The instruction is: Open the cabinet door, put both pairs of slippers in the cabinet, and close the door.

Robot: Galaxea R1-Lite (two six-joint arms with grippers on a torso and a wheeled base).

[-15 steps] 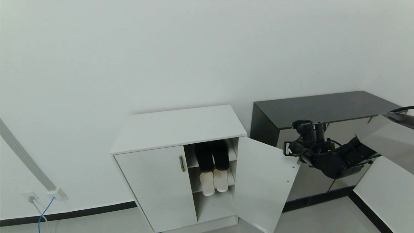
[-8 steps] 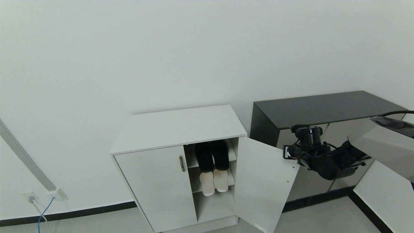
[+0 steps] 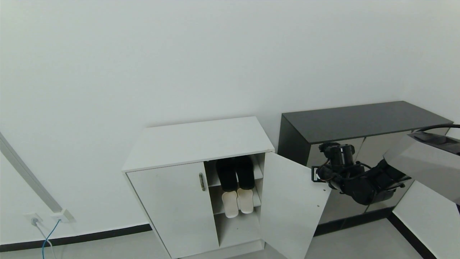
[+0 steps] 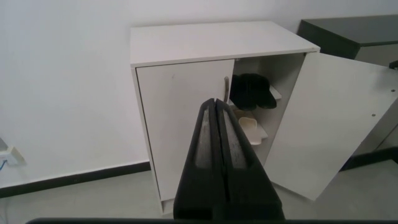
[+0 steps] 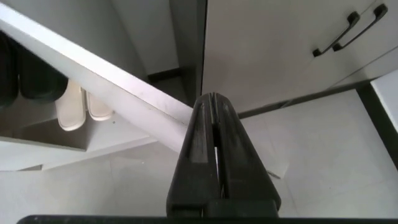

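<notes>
White cabinet [image 3: 196, 144], low in the frame's centre, holds black slippers [image 3: 235, 174] and cream slippers [image 3: 237, 201] on its shelves, so closing seems the step in hand. The right gripper [image 5: 214, 102], fingers pressed together, sits at the open door [image 3: 291, 201]'s outer edge, right of centre; next it needs a leftward push. The left gripper [image 4: 216, 106] is likewise closed and empty.

A black sideboard [image 3: 359, 120] stands at the right; a blue cable [image 3: 47, 233] hangs from a wall socket [image 3: 33, 217].

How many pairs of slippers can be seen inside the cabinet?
2. The black pair lies on the upper shelf, the white pair on the shelf below. The closed left door may hide more.
</notes>
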